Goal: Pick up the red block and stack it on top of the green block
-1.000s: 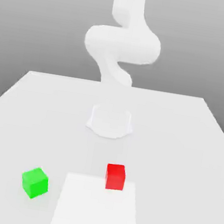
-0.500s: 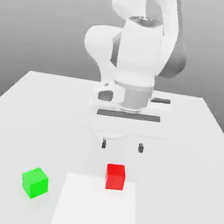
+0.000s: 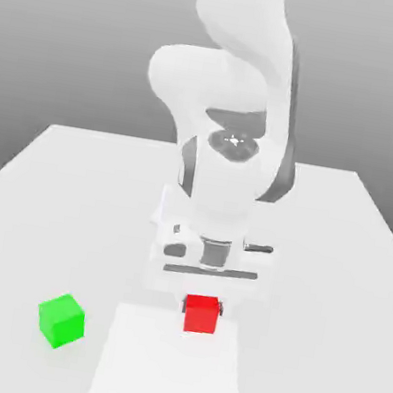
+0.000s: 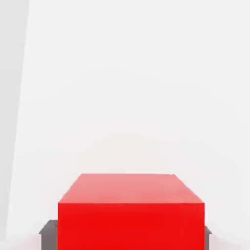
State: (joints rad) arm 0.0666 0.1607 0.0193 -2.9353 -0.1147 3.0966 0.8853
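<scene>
The red block (image 3: 201,314) rests on the white table (image 3: 333,258), at the far edge of a brighter white patch. My gripper (image 3: 201,306) has come down over it, with one dark fingertip pressed against each side of the block, so it is shut on the block. In the hand view the red block (image 4: 131,210) sits close up, with dark fingertips (image 4: 49,233) showing at both of its sides. The green block (image 3: 61,320) lies on the table toward the exterior view's left, well apart from the gripper.
A brighter white rectangular patch (image 3: 171,370) covers the table's near middle. The arm's round base (image 3: 165,218) stands behind the gripper at the table's centre. The table edges run along both sides of the exterior view.
The arm has dropped from well above the table down to the red block. The fingers, wide apart half a second ago, have drawn in against the block's sides. Neither block has moved.
</scene>
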